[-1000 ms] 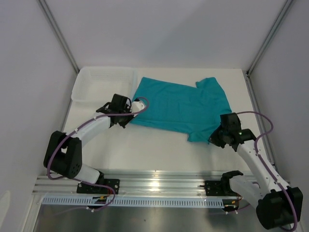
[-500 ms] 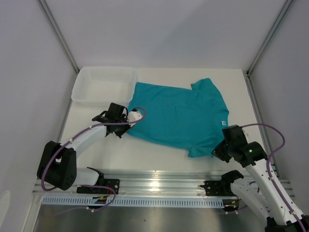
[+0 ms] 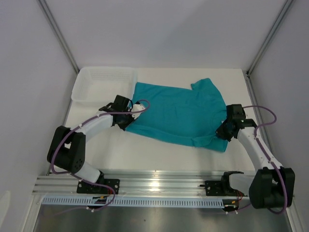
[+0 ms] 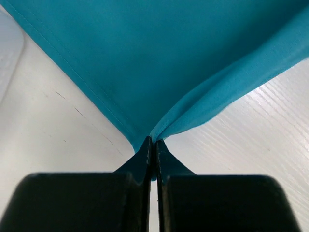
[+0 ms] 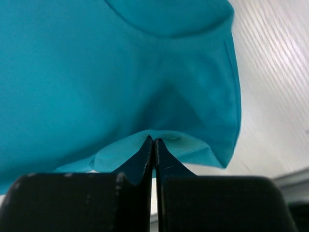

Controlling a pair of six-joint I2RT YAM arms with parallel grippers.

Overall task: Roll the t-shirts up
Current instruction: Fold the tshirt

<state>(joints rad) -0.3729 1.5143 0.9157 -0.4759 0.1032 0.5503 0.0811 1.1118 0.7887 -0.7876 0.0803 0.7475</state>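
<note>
The teal t-shirt (image 3: 176, 113) lies spread on the white table, stretched between the two arms. My left gripper (image 3: 130, 116) is shut on the shirt's near-left corner; in the left wrist view (image 4: 152, 141) the cloth (image 4: 159, 53) rises taut from the closed fingers. My right gripper (image 3: 223, 131) is shut on the shirt's right side near a sleeve; in the right wrist view (image 5: 154, 141) the cloth (image 5: 120, 72) is pinched into a fold at the fingertips. The neck label is hidden.
A white plastic basket (image 3: 104, 84) stands at the back left, touching the shirt's far-left corner. The metal rail (image 3: 154, 186) with both arm bases runs along the near edge. Grey walls close in the table's sides and back.
The right gripper has swung back toward the far right with the shirt's right side, and the near hem folded over there. The left gripper shifted slightly right, still holding its corner.
</note>
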